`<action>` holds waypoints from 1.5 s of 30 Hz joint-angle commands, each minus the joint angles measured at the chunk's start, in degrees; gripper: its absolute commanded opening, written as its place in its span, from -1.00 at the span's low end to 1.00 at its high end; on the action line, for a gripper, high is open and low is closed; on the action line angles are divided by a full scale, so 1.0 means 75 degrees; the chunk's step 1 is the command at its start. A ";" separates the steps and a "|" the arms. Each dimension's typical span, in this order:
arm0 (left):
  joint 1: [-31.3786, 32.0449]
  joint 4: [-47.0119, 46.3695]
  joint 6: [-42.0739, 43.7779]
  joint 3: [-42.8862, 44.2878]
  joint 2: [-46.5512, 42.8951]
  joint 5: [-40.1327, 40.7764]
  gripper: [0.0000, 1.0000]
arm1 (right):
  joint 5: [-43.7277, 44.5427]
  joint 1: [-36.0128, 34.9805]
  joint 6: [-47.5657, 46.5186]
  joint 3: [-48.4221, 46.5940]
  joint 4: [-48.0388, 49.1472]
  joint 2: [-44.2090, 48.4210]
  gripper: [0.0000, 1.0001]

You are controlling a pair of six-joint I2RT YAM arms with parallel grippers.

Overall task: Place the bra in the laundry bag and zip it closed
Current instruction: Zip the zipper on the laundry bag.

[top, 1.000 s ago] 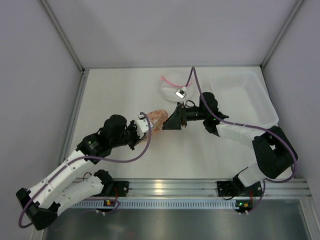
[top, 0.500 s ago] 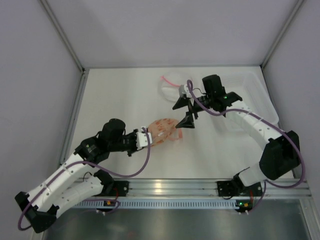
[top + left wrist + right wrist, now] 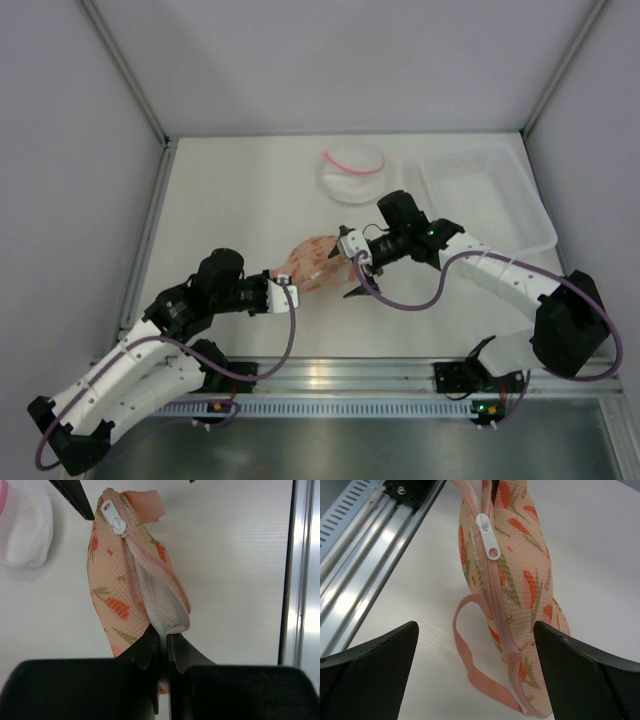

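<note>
The left gripper (image 3: 282,281) is pinching the laundry bag (image 3: 312,262) at the bag's 8 o'clock end. In the left wrist view its two black fingers (image 3: 145,647) are pressing together, with only a thin fold of the bag's (image 3: 117,590) pale mesh lining caught between them. The bag is sitting a little toward 6 o'clock from the middle of the white table (image 3: 230,200), running from 8 o'clock to 2 o'clock. Whether it is resting on the table or hanging just above it cannot be told.

The right gripper (image 3: 352,262) is reaching in from 3 o'clock with its jaws spreading wide, one on each side of the bag's 2 o'clock end. In the right wrist view the gripper (image 3: 475,625) is gripping nothing. Bare table is showing between one finger (image 3: 375,660) and the bag (image 3: 512,580), while the other finger is sitting close to the fabric, contact unclear.

The white zipper pull (image 3: 487,537) is lying on the seam near that end, just above the pink loop strap (image 3: 462,645). From the pull (image 3: 118,522) toward the left gripper the seam is gaping. The bra is not showing in any view.

The white mesh pouch (image 3: 352,172) is lying at 12 o'clock from the bag, well apart, and the clear tray (image 3: 485,195) is at 2 o'clock
</note>
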State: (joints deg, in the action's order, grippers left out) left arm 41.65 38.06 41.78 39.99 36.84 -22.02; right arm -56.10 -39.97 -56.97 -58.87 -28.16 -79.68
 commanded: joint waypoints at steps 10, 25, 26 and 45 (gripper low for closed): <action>-0.0022 -0.0962 0.0875 -0.0409 -0.0470 -0.0088 -1.00 | 0.0952 -0.0893 0.0601 0.0221 0.3486 -0.0157 -0.18; -0.0010 -0.0938 0.1305 -0.0891 -0.2416 0.0710 0.32 | 0.3472 -0.2124 -0.1275 -0.0022 0.1910 -0.0145 -1.00; -0.0022 -0.0938 0.1505 -0.0844 -0.2404 0.0559 0.29 | 0.3425 -0.2148 -0.1182 -0.0153 0.1695 -0.0262 -1.00; -0.0022 -0.1395 0.7155 -0.1593 -0.1877 -0.1657 0.08 | 0.2324 -0.2113 0.0459 -0.1970 -0.0885 -0.1586 -1.00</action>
State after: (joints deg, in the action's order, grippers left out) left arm 41.39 31.03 87.46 28.73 23.40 -29.58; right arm -34.39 -55.37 -56.51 -69.67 -31.83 -90.41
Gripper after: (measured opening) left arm 0.541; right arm 0.031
